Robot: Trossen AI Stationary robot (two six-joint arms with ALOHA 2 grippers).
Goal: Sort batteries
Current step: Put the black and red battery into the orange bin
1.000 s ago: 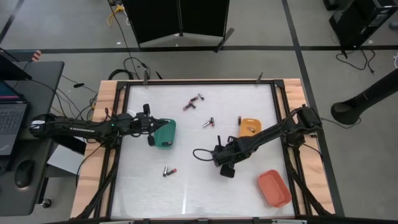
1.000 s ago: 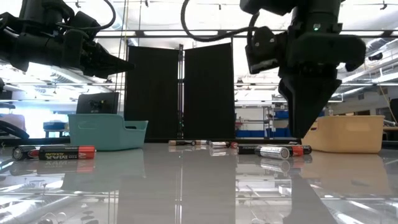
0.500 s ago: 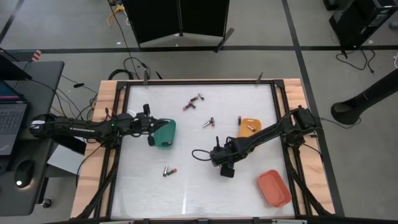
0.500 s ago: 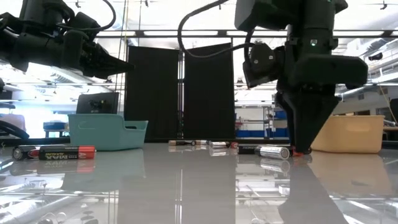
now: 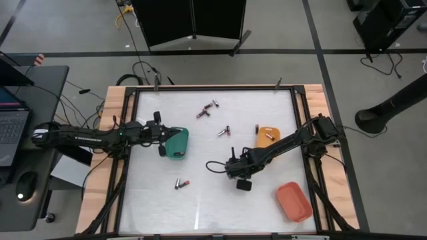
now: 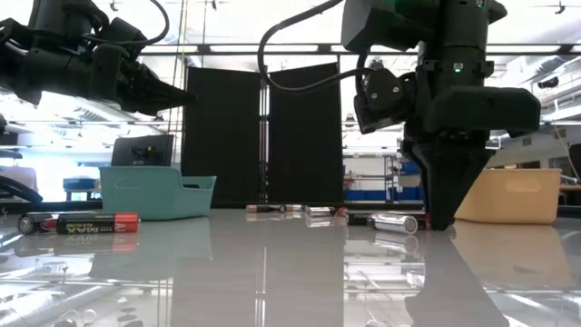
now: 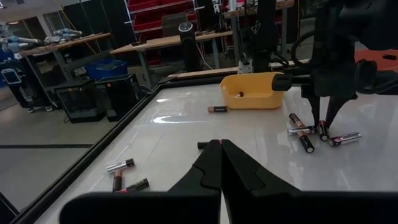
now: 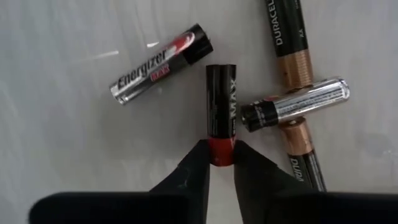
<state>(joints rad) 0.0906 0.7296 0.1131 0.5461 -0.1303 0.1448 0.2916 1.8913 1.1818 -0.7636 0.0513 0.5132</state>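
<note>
Pinching a black red-ended cylindrical battery [image 8: 221, 118] mid-table, right gripper [image 8: 221, 157] fingers clamped; left gripper [image 7: 221, 152] closed empty over teal plastic tray [image 5: 176, 143].

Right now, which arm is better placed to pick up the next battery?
The right. Its gripper is down at the table with its fingers around the red end of a battery. The left gripper hovers shut over the green tray.

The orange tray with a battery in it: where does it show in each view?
High view: orange tray right of centre, beyond the right gripper.
Low view: tan tub at right, behind that gripper.
Left wrist view: yellow tub far across the table.
Right wrist view: not in it.
Shared landmark: the right gripper.
</note>
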